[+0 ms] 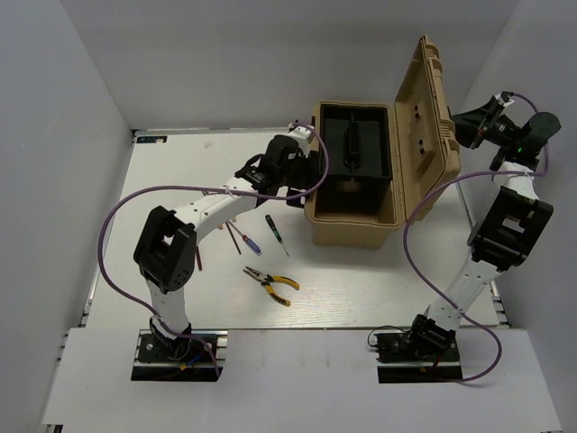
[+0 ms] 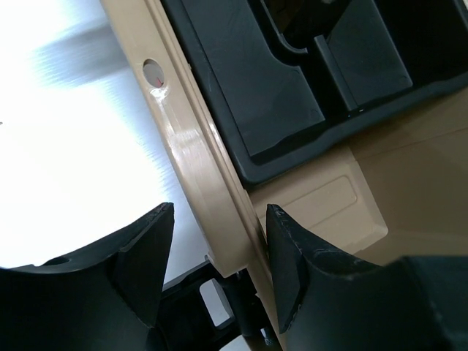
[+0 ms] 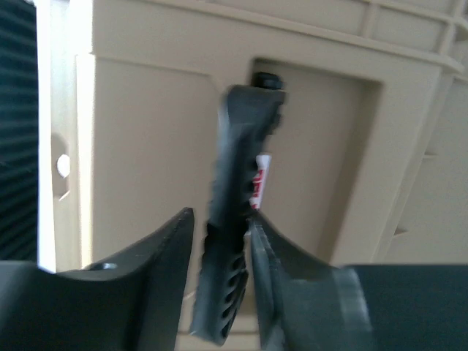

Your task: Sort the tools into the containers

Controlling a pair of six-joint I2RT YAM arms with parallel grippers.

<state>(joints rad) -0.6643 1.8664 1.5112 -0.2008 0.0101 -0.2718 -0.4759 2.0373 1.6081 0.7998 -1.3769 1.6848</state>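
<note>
The tan toolbox [image 1: 353, 221] stands open on the table, its lid [image 1: 433, 117] upright. My left gripper [image 1: 305, 171] is open and straddles the box's left rim [image 2: 191, 157]; in the left wrist view [image 2: 219, 256] the right finger lies against the rim's inner side and the left finger stands apart. My right gripper [image 1: 475, 126] is at the lid's outer face; in the right wrist view [image 3: 223, 241] it is open around the lid's black carry handle [image 3: 241, 146], which touches the right finger. Yellow-handled pliers [image 1: 271, 286], a blue/red screwdriver [image 1: 246, 242] and a green/black screwdriver [image 1: 272, 228] lie left of the box.
A black tray [image 1: 356, 144] sits inside the box and also shows in the left wrist view [image 2: 256, 80]. A thin reddish item [image 1: 200, 262] lies by the left arm. White walls close in the table [image 1: 180, 162] on three sides.
</note>
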